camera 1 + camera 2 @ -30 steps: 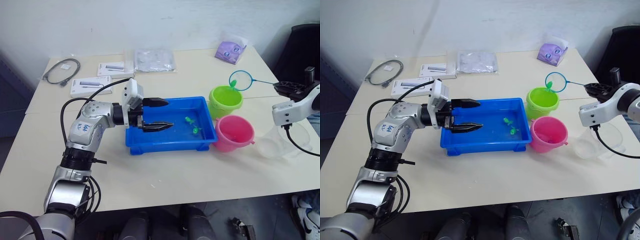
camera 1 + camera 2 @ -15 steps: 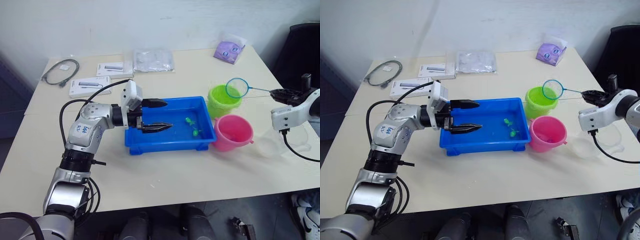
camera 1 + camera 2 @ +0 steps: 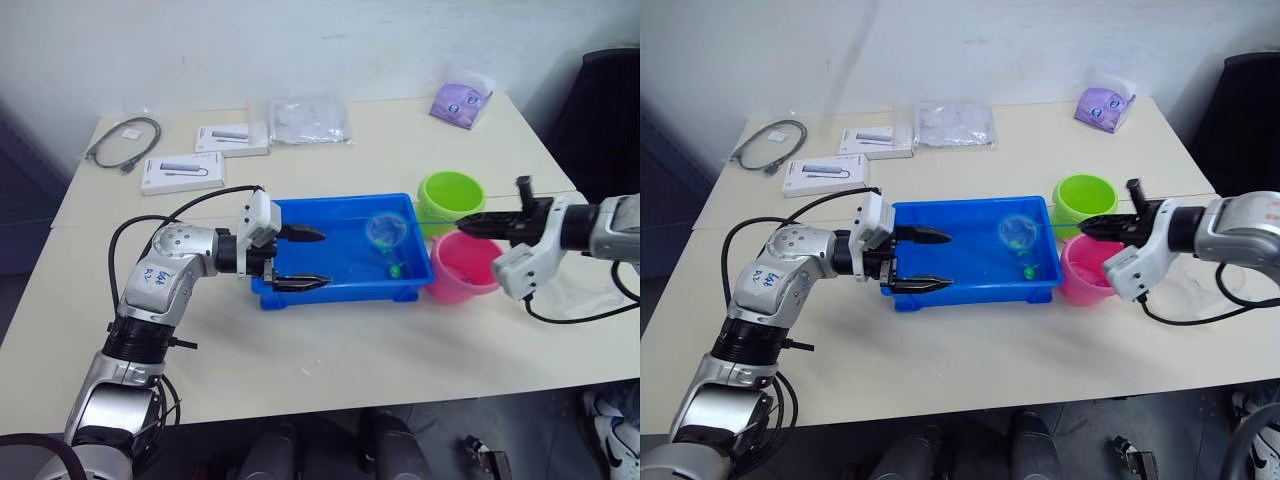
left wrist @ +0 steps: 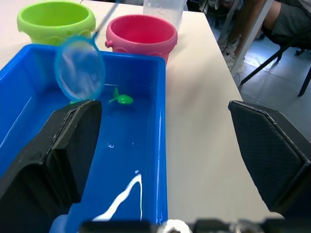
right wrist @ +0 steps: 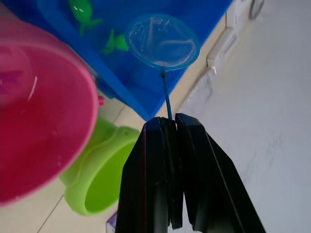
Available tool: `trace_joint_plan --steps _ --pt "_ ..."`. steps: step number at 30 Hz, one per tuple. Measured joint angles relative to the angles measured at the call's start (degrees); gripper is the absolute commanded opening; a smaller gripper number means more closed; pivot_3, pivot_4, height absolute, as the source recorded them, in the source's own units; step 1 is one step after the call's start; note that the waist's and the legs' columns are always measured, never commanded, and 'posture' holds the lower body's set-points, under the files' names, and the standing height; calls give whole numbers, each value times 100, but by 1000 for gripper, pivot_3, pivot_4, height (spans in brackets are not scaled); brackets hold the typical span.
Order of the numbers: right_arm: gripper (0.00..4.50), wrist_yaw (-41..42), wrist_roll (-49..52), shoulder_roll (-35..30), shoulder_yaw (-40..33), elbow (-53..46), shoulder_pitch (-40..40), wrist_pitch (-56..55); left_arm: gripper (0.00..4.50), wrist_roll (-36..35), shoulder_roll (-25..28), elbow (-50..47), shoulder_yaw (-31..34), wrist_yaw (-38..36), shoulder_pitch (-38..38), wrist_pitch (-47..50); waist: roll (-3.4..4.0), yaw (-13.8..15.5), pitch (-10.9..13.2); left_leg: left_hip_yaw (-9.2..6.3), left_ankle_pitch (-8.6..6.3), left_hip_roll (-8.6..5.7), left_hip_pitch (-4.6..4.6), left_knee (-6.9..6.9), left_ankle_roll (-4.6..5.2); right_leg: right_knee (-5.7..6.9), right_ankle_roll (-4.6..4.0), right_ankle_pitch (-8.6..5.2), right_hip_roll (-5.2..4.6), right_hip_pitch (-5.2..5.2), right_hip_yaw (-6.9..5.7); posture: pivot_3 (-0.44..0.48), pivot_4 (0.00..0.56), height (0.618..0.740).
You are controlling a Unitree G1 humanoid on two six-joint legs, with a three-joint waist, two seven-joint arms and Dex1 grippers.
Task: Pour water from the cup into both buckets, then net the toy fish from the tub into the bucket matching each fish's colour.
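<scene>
The net (image 3: 386,230) hangs over the blue tub (image 3: 330,285), green fish (image 3: 393,268) at its 5 o'clock. The right gripper (image 3: 470,226) pinches the net's handle from 3 o'clock, forearm level over the pink bucket (image 3: 455,270). The left gripper (image 3: 303,259), jaws spread, hovers above the tub's 9 o'clock side.

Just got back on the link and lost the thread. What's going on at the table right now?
The right gripper is shut on the net's handle, holding the net over the blue tub, above two green toy fish. The left gripper is open at the tub's near left corner. The green bucket and pink bucket stand just right of the tub. Something pink lies inside the pink bucket; what it is cannot be told.
</scene>
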Motion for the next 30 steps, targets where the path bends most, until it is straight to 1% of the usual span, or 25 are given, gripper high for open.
trace_joint_plan --steps 7,11,14,16,20,21,23,30 --pt "0 -124 -735 300 272 895 -746 -632 4490 -33 65 -219 121 180 197 161 0 1 0 -2 0 1 0 0 0 -2 -1 0 0 0 1 0 150 735" --pt "0 -365 -1192 408 384 1170 -772 -916 4490 -60 98 -368 146 228 240 211 0 5 0 1 0 -1 -1 -1 0 -1 -1 -1 -1 -1 2 0 150 735" --pt "0 -490 -1319 391 419 1320 -773 -999 4490 -79 97 -368 147 251 242 250 0 2 0 2 0 0 0 0 0 2 -1 -1 0 -2 2 0 150 735" --pt "0 -471 -1193 283 418 1277 -724 -1041 4490 -114 91 -364 148 255 239 260 0 9 0 -1 0 1 0 0 0 1 -1 -1 0 -1 0 0 150 735" --pt "0 -240 -601 165 376 895 -313 -836 4490 -123 83 -329 168 253 209 255 0 -3 0 -1 0 1 0 2 0 0 -1 0 0 2 -1 0 150 735" --pt "0 -106 -339 162 373 603 -116 -643 4490 -123 69 -302 165 247 154 249 0 -5 0 0 0 2 0 3 0 4 -1 0 0 0 -1 0 150 735" --pt "0 -6 -193 169 360 347 -24 -433 4490 -122 49 -293 164 229 96 231 0 -3 0 2 0 2 0 4 0 6 -1 0 0 -1 0 0 150 735" --pt "0 72 -272 81 201 261 -23 9 4490 -118 -7 -88 154 159 -38 177 0 14 0 -1 0 -1 -1 3 0 2 -1 0 -1 0 -2 0 150 735"
